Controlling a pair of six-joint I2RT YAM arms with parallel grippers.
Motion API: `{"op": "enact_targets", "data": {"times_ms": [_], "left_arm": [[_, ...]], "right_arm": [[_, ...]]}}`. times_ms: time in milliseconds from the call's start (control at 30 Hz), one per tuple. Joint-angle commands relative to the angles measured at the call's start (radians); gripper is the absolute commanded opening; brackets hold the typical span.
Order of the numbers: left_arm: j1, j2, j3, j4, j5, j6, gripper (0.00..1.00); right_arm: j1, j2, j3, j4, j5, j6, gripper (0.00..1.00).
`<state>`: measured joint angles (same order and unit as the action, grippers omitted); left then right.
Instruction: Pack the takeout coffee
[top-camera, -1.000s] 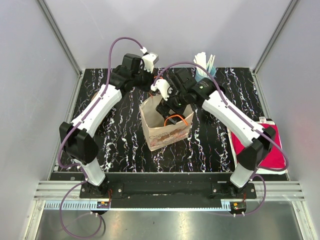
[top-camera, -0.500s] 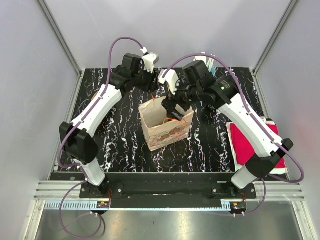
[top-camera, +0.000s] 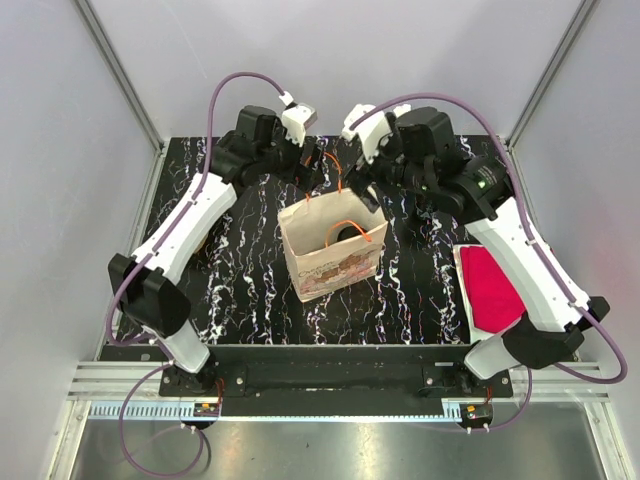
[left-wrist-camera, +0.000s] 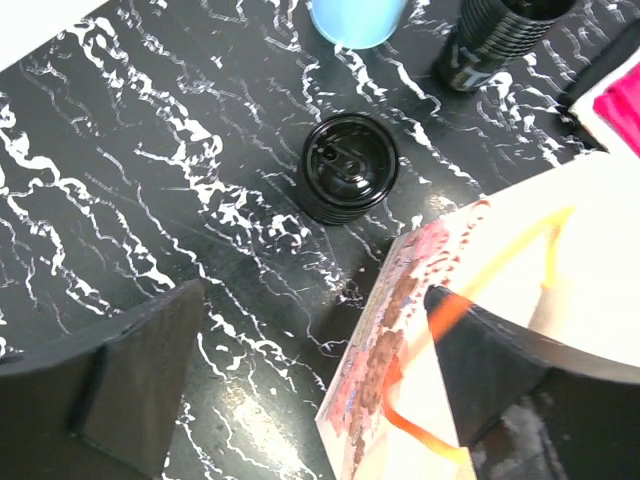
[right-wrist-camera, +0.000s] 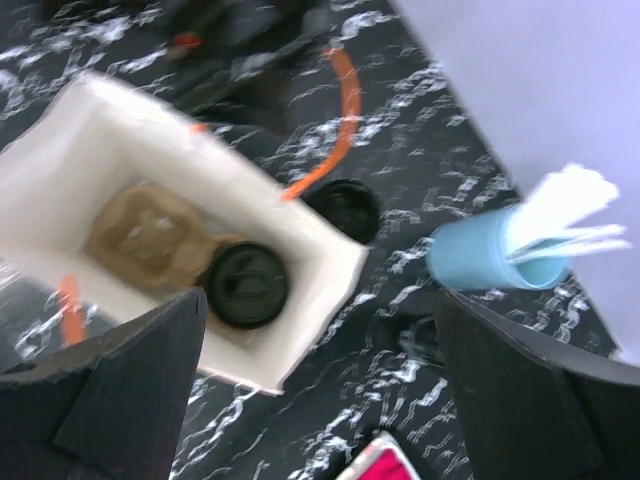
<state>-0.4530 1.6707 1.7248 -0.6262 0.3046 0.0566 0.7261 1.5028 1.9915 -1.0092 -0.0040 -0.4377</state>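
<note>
Paper bag (top-camera: 338, 262) upright at middle of black marbled surface (top-camera: 240, 270), mouth open, orange handle (right-wrist-camera: 350, 110) loose. Inside bag: brown cup carrier (right-wrist-camera: 140, 235) with one black-lidded coffee cup (right-wrist-camera: 245, 285) seated in it. Short stack of black lids (left-wrist-camera: 348, 168) stands on surface just beyond bag, near blue cup (right-wrist-camera: 470, 258) holding white pieces. Left tool (left-wrist-camera: 315, 345) near bag's far rim, fingers spread wide, gripping nothing. Right tool (right-wrist-camera: 320, 340) above bag mouth, likewise spread wide, empty. Pink item (top-camera: 495, 290) at right side of surface.
</note>
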Motion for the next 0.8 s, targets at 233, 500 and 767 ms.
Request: {"op": "enact_targets", "data": {"times_ms": [233,500,767], "left_arm": [[-0.013,-0.103,-0.011,0.049,0.154,0.061,0.99],[-0.021,-0.097,0.018,0.017,0.171,0.097,0.82],[-0.039,-0.046,0.085,-0.023,0.169,0.123,0.5]], "right_arm": [[-0.371,0.046,-0.029,0.342,0.251,0.063,0.93],[-0.559,0.193,-0.1,0.538,0.214,0.094,0.77],[-0.668,0.379,-0.037,0.629,0.109,0.157,0.6]]}}
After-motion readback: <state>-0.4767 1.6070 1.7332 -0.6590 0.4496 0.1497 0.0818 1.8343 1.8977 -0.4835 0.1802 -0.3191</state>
